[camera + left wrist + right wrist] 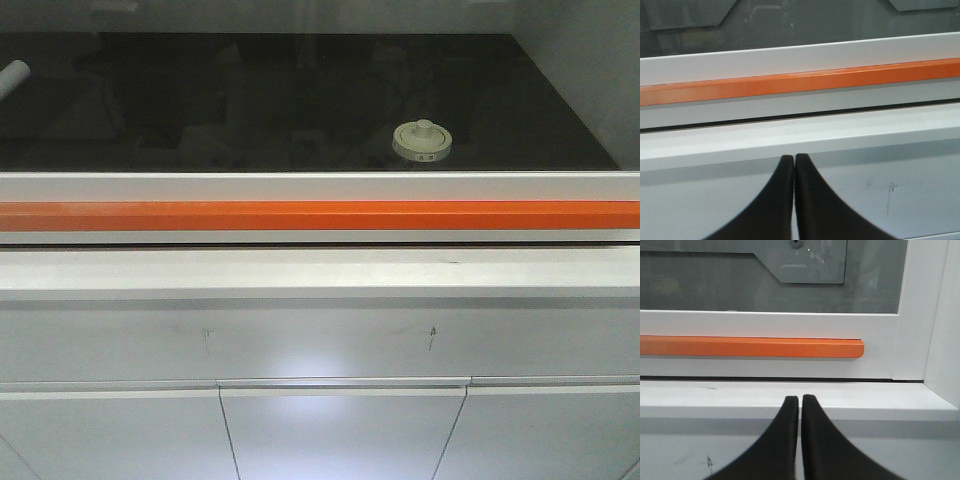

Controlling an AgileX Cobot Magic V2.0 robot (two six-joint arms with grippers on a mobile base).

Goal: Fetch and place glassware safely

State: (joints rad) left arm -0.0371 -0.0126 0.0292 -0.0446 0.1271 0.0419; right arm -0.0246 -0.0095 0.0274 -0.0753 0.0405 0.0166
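The glassware (422,139), a squat clear jar under a cream-white knobbed lid, stands on the dark floor of the cabinet behind a lowered glass sash. It shows only in the front-facing view, right of centre. My left gripper (793,157) is shut and empty, pointing at the white ledge below the orange handle bar (800,82). Shut and empty too, my right gripper (800,398) sits before the ledge near the right end of the orange bar (750,347). Neither gripper appears in the front-facing view.
The glass sash with its white frame (320,186) and the orange bar (320,215) closes off the cabinet. A white cylinder (14,76) lies inside at the far left. A white ledge (320,272) and cupboard fronts (340,430) lie below. The cabinet's right frame post (942,320) stands at the right.
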